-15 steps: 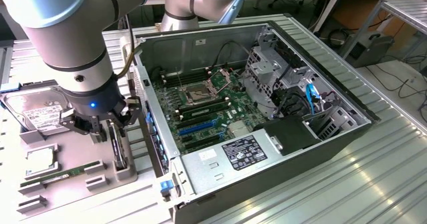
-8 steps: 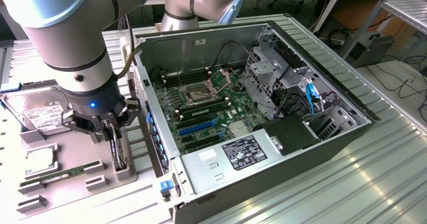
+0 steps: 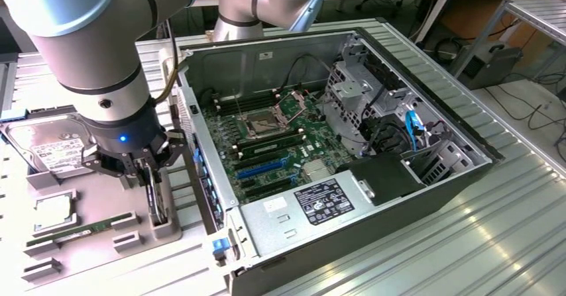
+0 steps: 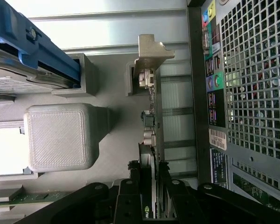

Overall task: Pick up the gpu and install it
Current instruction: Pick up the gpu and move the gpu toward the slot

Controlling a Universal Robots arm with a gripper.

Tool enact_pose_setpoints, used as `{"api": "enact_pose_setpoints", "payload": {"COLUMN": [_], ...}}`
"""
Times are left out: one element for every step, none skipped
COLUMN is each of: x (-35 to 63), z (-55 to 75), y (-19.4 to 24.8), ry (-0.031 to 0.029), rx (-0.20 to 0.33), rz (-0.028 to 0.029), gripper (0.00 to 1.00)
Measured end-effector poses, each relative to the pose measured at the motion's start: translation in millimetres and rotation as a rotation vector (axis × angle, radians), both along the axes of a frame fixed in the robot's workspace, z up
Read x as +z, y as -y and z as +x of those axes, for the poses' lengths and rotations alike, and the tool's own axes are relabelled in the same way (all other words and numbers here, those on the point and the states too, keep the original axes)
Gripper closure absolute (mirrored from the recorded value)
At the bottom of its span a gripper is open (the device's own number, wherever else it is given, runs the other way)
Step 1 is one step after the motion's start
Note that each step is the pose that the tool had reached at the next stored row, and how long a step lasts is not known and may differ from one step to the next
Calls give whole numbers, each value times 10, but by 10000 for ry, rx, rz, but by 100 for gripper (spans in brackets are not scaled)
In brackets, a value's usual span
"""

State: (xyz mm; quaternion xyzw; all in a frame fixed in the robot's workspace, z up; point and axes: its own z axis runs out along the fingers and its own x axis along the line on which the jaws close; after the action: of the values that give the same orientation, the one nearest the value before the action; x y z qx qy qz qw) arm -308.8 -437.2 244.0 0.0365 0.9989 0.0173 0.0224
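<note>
The gpu point(image 3: 158, 206) stands on edge in a slot of the grey holder tray point(image 3: 89, 259), just beside the open computer case point(image 3: 372, 177) on the exterior view's left. My gripper point(image 3: 150, 177) is lowered straight over it. In the wrist view the gpu point(image 4: 151, 121) runs edge-on away from the camera, its silvery bracket point(image 4: 153, 49) at the far end. The gripper point(image 4: 149, 189) has one black finger point(image 4: 132, 189) on each side of the card, pressed against it. The card still rests in its holder.
The tray also carries a silver hard drive point(image 3: 49, 147), a CPU point(image 3: 53, 206) and a green RAM stick point(image 3: 79, 232). Inside the case lie the motherboard and its blue expansion slots point(image 3: 261, 167). The case's perforated rear panel point(image 4: 252, 93) stands close to the card.
</note>
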Motion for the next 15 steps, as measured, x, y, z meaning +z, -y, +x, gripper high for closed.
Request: {"api": "enact_pose_setpoints", "payload": {"x": [0, 0, 0, 0, 0, 0, 0, 0, 0, 0, 0, 0, 0, 0, 0], "z": [0, 0, 0, 0, 0, 0, 0, 0, 0, 0, 0, 0, 0, 0, 0], "y": [0, 0, 0, 0, 0, 0, 0, 0, 0, 0, 0, 0, 0, 0, 0], "ry": [0, 0, -1, 0, 0, 0, 0, 0, 0, 0, 0, 0, 0, 0, 0], "rx": [0, 0, 0, 0, 0, 0, 0, 0, 0, 0, 0, 0, 0, 0, 0], "rz": [0, 0, 0, 0, 0, 0, 0, 0, 0, 0, 0, 0, 0, 0, 0], "gripper": [74, 74, 74, 74, 74, 74, 74, 74, 74, 74, 74, 74, 74, 74, 74]}}
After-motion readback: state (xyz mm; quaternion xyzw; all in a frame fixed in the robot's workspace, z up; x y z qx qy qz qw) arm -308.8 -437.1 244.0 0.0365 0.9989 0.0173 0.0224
